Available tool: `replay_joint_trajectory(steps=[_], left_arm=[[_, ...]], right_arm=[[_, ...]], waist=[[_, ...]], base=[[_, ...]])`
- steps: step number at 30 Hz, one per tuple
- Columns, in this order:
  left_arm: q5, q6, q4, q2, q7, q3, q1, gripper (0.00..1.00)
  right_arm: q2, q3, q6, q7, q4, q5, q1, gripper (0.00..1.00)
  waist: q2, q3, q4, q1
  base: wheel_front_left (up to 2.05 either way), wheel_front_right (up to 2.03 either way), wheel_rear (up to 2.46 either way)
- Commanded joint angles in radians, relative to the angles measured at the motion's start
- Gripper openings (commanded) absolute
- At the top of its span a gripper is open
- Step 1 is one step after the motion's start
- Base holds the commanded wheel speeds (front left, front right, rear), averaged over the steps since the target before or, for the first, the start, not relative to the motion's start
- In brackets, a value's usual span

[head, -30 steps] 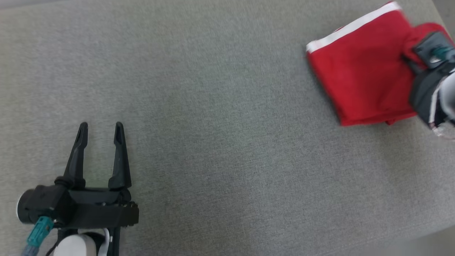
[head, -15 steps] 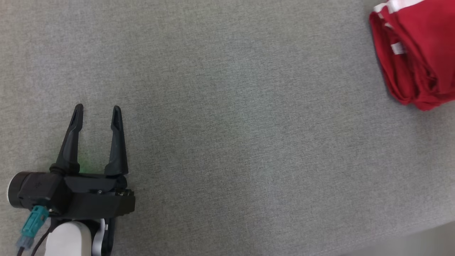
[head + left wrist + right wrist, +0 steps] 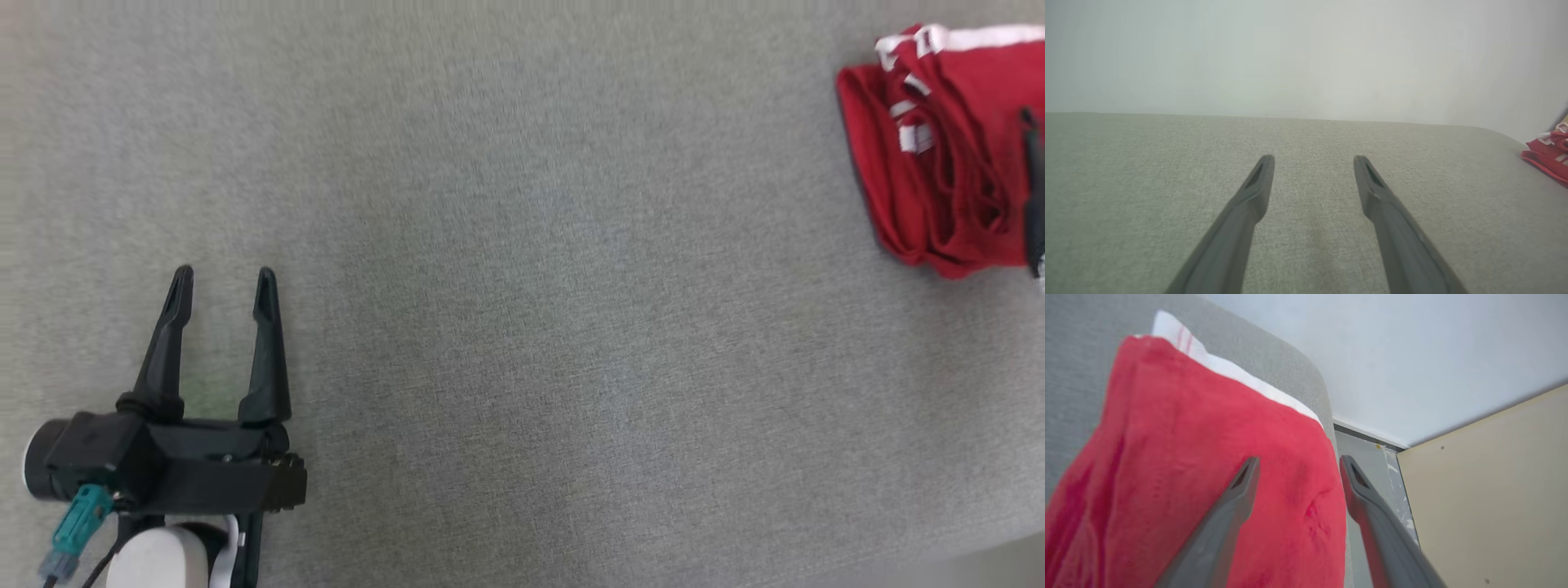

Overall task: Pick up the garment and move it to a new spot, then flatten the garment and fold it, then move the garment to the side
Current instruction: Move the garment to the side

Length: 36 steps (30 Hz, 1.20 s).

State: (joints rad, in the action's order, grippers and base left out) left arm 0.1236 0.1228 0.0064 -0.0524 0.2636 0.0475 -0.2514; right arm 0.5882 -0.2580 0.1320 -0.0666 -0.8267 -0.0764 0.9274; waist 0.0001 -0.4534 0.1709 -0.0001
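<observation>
Red cloth with a white band, the folded garment (image 3: 939,163) lies at about two o'clock on the grey upholstered surface (image 3: 522,327), hard by its rounded edge. The right gripper (image 3: 1299,461) hangs over it, fingers spread wide with nothing between them, so I'd judge the best move a straight lift clear, snagging no fold. At eight o'clock the left gripper (image 3: 223,278) rests well apart, wide and empty; the right wrist view adds the floor (image 3: 1367,457) beyond the edge, the head view the layered folds.
</observation>
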Motion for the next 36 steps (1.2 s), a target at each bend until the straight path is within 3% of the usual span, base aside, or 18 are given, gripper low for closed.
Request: replay_joint_trajectory(steps=[1,10,18,27,36], left_arm=[[0.008,-0.002,0.004,0.000,0.001,0.006,0.018,1.00],[0.028,-0.046,0.033,0.002,0.001,0.021,0.088,1.00],[0.057,-0.090,0.061,0.002,0.000,0.022,0.167,1.00],[0.072,-0.111,0.114,0.002,0.000,0.031,0.247,1.00],[0.057,-0.092,0.162,0.002,0.001,0.053,0.279,1.00]], right_arm=[[-0.020,0.017,-0.003,0.020,0.017,-0.001,-0.030,1.00],[-0.192,0.130,-0.003,0.193,0.299,-0.179,-0.296,1.00],[-0.254,0.104,-0.003,0.248,0.506,-0.252,-0.540,1.00],[-0.358,0.111,-0.003,0.283,0.469,-0.230,-0.661,1.00],[-0.414,0.135,-0.003,0.311,0.388,-0.217,-0.708,1.00]], waist=[[-0.0001,0.062,-0.013,0.0001],[-0.0001,0.213,-0.050,0.0001],[-0.0001,0.320,-0.078,0.0001],[-0.0001,0.399,-0.105,0.0001],[-0.0001,0.448,-0.130,0.0001]], base=[[0.00,0.00,0.00],[0.00,0.00,0.00],[0.00,0.00,0.00],[0.00,0.00,0.00],[0.00,0.00,0.00]])
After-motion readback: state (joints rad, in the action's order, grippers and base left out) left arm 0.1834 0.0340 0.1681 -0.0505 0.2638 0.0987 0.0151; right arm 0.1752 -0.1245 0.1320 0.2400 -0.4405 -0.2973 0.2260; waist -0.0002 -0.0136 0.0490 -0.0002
